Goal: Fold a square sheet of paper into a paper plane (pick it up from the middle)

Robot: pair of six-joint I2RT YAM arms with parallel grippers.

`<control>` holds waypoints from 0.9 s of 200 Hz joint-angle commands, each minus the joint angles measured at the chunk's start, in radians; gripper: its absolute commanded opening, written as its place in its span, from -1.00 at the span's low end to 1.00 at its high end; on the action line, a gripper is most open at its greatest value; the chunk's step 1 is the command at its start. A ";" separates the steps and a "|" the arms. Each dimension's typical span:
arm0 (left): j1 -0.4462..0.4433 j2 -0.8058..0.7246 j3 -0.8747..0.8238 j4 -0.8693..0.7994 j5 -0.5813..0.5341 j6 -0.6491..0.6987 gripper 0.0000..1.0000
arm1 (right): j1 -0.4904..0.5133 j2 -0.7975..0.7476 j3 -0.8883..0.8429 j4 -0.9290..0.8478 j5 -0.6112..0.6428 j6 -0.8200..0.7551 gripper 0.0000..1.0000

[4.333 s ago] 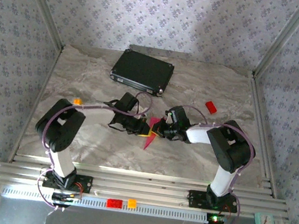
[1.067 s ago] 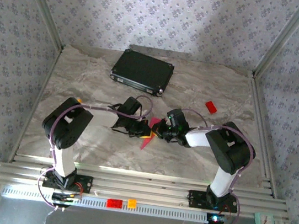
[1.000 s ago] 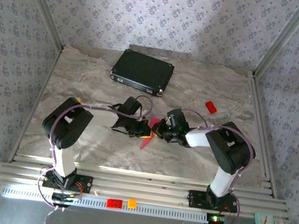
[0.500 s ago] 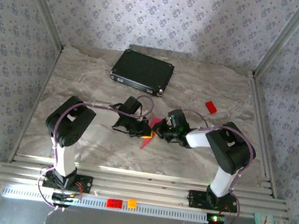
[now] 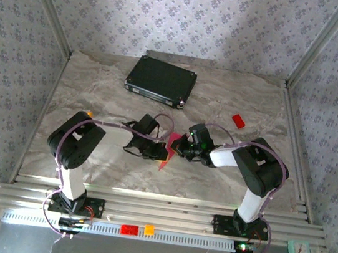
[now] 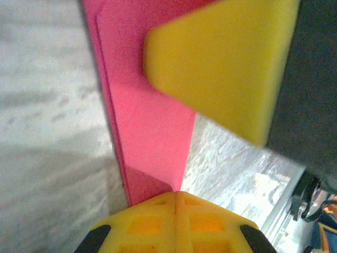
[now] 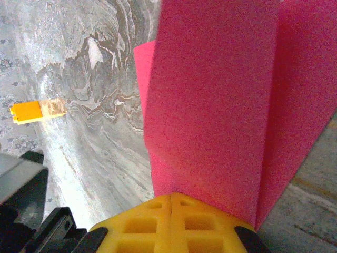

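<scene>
The left gripper [image 5: 154,152] had its closed jaws pressed down on the sheet of paper [image 5: 167,151]. In the left wrist view its yellow fingertips [image 6: 142,224] met over stacked pink layers. The sheet, already folded into a narrow pointed strip, sat between the two arms near the middle of the table [image 5: 98,91], in front of the black case [image 5: 161,80]. I could not tell whether its lower tip rested on the surface. The right gripper [image 5: 179,145] was likewise pinched shut on the opposite side, with the paper fanning out from its fingertips [image 7: 202,224]. This looked like a late fold, probably a wing crease. The next move would need one hand to anchor while the other swung its flap over squarely, without tearing the thin paper.
</scene>
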 commanded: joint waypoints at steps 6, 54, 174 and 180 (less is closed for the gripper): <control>-0.033 -0.035 -0.065 -0.262 -0.060 0.092 -0.95 | -0.005 0.055 -0.038 -0.229 0.088 -0.031 -1.00; -0.056 -0.162 -0.128 -0.250 -0.113 0.092 -0.98 | -0.004 0.053 -0.038 -0.218 0.081 -0.024 -1.00; 0.033 -0.061 0.064 0.014 0.032 -0.111 -1.00 | 0.016 0.042 -0.043 -0.165 0.074 0.037 -1.00; 0.033 -0.042 0.075 0.010 0.037 -0.114 -1.00 | 0.016 0.043 -0.044 -0.154 0.068 0.041 -1.00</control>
